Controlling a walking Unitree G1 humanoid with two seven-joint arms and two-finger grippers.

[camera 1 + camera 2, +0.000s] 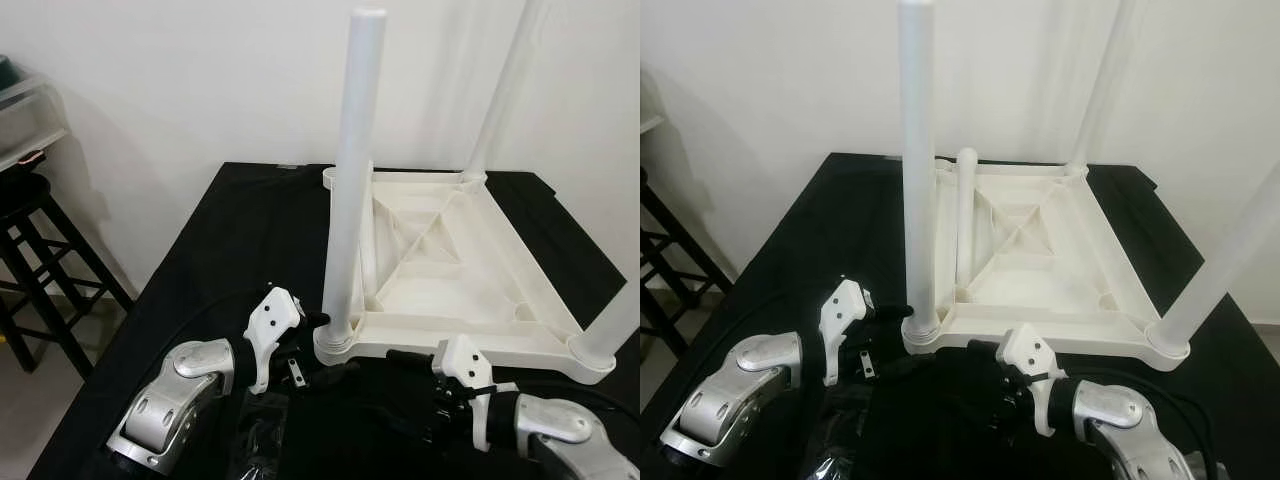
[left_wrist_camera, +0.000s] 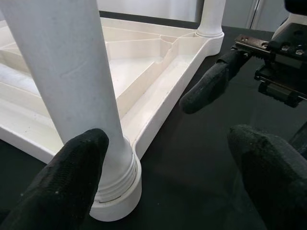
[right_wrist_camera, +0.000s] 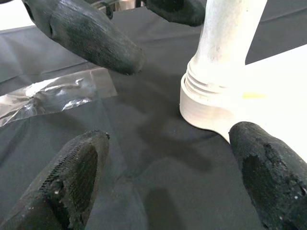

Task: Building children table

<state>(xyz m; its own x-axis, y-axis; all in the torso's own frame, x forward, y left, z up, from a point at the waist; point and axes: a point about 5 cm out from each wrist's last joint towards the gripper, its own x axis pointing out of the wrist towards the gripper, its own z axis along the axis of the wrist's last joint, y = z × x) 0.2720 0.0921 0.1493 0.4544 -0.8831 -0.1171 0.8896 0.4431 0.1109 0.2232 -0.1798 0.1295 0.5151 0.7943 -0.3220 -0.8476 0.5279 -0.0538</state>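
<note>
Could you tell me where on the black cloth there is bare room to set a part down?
The black cloth is bare left of the upturned tabletop. Near the front leg it is crowded: left gripper, right gripper, plastic bag.

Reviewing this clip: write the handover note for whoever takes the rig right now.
Left tool: open, fingers either side of the near-left leg at its socket, not closed on it.
Right tool: open, low over the black cloth, near the same corner.
Tabletop lies upside down on the cloth.
Done: legs stand in three corners.
Left: check that the near-left leg is fully seated; threads show at its base. Then fit the fourth leg and turn the table over.
</note>
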